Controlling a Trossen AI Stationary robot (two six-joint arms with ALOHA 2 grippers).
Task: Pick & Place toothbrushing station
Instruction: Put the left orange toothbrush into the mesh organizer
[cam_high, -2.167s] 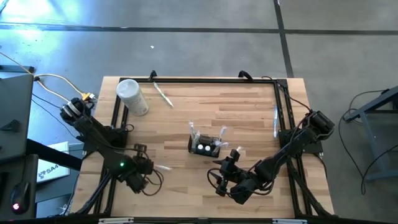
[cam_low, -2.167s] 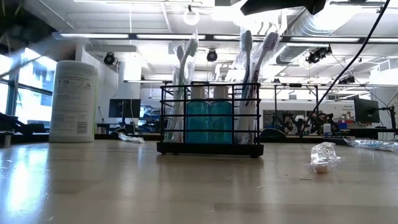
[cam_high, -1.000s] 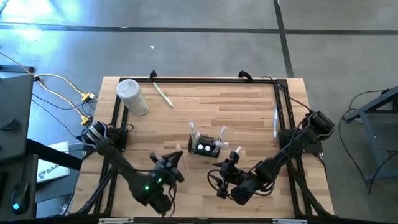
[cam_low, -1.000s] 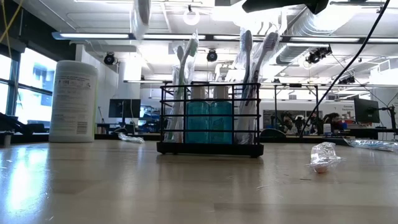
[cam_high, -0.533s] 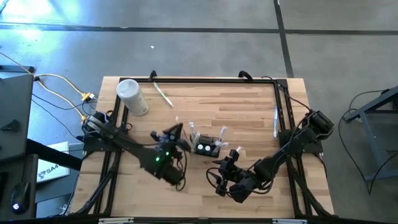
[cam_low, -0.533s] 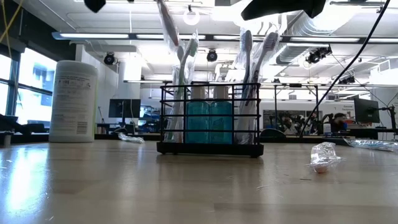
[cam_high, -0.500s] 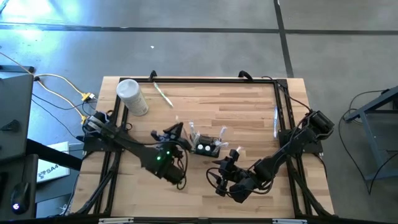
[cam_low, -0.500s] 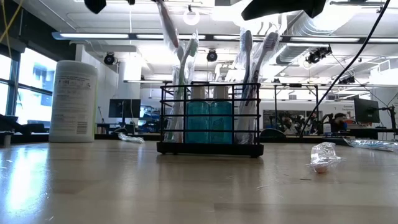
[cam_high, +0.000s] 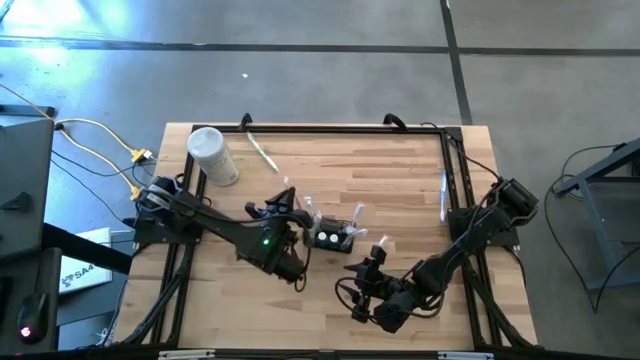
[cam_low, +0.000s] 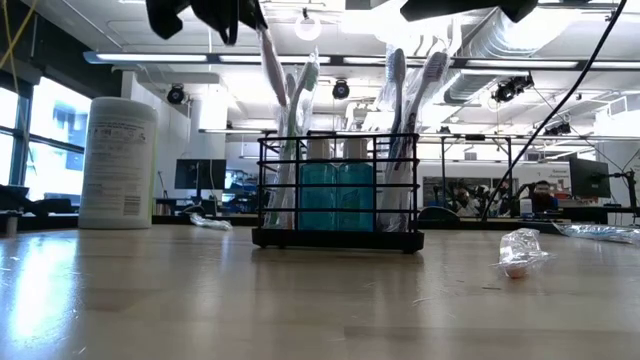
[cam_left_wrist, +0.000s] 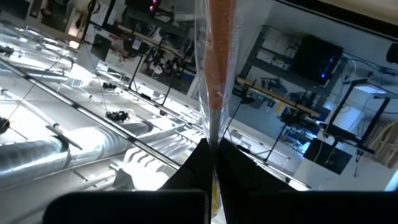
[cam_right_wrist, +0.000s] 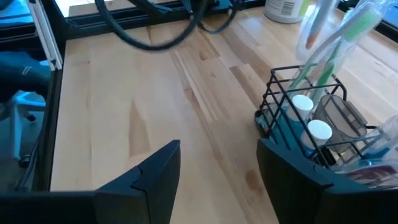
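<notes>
Wood table (cam_high: 400, 170). Left gripper (cam_high: 287, 201) now at black holder (cam_high: 330, 237), squeezing wrapped toothbrush (cam_left_wrist: 214, 68), ready to drop in. Right gripper (cam_right_wrist: 217, 163) open, waiting near.

The left arm reaches in from the bench's left edge toward the middle, its wrist raised well above the surface. The left tool (cam_high: 287, 203) has its fingers (cam_left_wrist: 231, 167) pinched tight on a wrapped toothbrush (cam_left_wrist: 217, 74). The right arm is folded low along the near right side, and the right tool (cam_right_wrist: 217, 163) hovers with its fingers (cam_right_wrist: 158, 167) spread apart, gripping nothing.
</notes>
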